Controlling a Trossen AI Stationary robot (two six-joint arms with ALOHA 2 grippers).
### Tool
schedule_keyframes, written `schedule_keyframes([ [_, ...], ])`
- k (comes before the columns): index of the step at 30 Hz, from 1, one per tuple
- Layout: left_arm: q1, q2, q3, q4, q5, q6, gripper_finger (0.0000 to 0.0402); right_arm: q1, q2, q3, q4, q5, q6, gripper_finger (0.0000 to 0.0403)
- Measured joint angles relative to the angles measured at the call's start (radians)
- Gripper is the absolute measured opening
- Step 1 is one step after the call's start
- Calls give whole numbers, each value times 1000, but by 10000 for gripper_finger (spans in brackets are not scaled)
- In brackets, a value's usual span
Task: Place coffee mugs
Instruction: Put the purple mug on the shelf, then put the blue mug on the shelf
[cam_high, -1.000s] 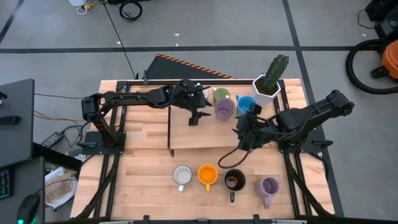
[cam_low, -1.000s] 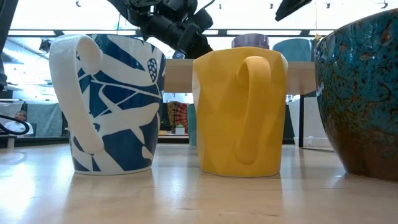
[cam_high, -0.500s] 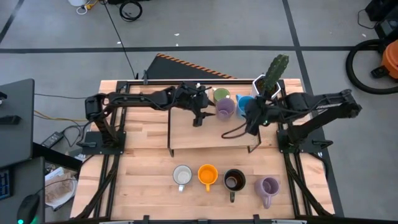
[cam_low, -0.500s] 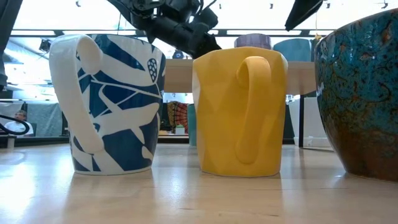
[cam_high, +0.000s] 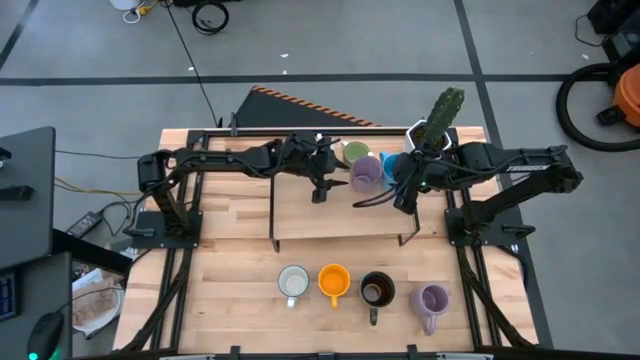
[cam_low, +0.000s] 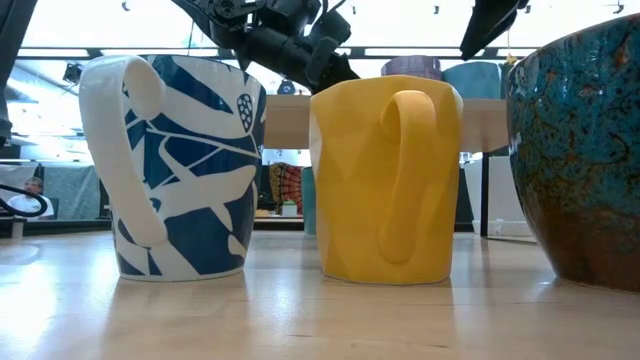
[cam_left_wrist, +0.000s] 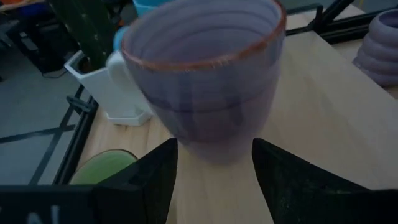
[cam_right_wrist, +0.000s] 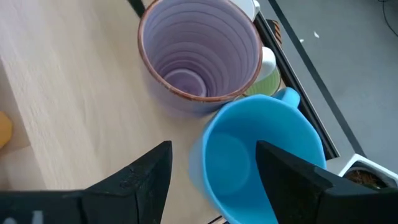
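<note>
On the raised wooden shelf (cam_high: 340, 215) a lavender mug (cam_high: 362, 172) stands upright, with a blue mug (cam_high: 393, 165) beside it and a green mug (cam_high: 353, 152) behind. My left gripper (cam_high: 325, 188) is open and nearly level, its fingertips (cam_left_wrist: 214, 143) just short of the lavender mug's (cam_left_wrist: 205, 81) base, not touching it. My right gripper (cam_high: 405, 195) is open and slants down above the blue mug (cam_right_wrist: 261, 155), whose rim shows between its fingers. On the table near the front stand a white patterned mug (cam_high: 293, 283), an orange (cam_high: 333, 282), a dark (cam_high: 377, 290) and a second lavender mug (cam_high: 432, 300).
A white faceted pot with a cactus (cam_high: 430, 135) stands at the shelf's far right corner, close behind the blue mug. The shelf's near half is bare wood. Both arm bases sit at the table's left and right edges.
My right gripper has swung from the shelf's near right part toward the far edge and now hangs over the blue mug, still open. My left gripper has stayed by the lavender mug. The lavender mug on the shelf has moved slightly toward the blue mug.
</note>
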Motion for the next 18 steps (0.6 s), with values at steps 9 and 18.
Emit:
schedule_keyframes([
  [9, 5, -72, 0, -114, -40, 43, 215, 27, -28, 18, -11, 8, 23, 238],
  [18, 104, -105, 0, -341, -43, 19, 215, 197, -59, 18, -11, 133, 111, 238],
])
